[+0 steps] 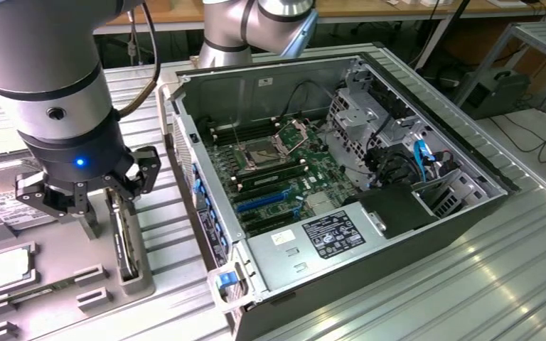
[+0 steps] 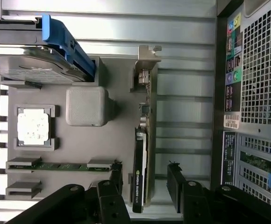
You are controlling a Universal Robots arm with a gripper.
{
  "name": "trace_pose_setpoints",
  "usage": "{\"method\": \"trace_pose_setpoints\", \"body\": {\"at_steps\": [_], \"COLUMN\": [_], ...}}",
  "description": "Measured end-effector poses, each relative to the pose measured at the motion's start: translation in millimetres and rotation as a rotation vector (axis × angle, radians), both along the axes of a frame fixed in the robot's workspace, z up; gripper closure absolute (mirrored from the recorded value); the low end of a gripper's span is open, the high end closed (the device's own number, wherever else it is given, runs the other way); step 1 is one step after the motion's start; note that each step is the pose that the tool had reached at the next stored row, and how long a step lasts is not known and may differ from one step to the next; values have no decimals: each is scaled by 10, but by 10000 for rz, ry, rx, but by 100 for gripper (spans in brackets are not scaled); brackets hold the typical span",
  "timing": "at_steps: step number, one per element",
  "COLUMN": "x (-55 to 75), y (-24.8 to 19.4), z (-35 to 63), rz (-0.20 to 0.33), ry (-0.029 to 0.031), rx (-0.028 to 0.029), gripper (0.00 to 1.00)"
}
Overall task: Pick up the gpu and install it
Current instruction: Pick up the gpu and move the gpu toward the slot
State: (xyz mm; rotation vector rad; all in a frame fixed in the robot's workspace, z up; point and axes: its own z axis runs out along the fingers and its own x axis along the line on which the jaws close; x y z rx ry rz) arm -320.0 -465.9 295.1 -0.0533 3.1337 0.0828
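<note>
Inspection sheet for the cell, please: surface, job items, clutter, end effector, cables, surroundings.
Surface: ribbed metal table with grey parts tray on it.
Job's things: gpu standing on edge in a tray slot; open PC case beside the tray.
Clutter: hard drive, CPU chip, memory stick in the tray.
End effector: open, fingers either side of gpu, gaps visible.
Cables: blue cable inside case; loose cables on floor.
Surroundings: wooden bench behind.

gpu (image 2: pixel 140 158) on its edge in tray (image 2: pixel 86 140) | jaws on each side of gpu | tray on counter (image 1: pixel 500 284), at exterior view's left of computer case (image 1: pixel 254 92) | chip (image 2: pixel 32 127) in tray
</note>
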Motion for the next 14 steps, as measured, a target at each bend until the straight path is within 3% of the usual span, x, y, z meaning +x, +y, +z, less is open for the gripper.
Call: {"method": "trace_pose_setpoints", "body": {"at_steps": [14], "x": [-6], "y": [16], "z": [-122], "rz": [0], "ry": [1], "rx": [-1], "gripper": [49]}}
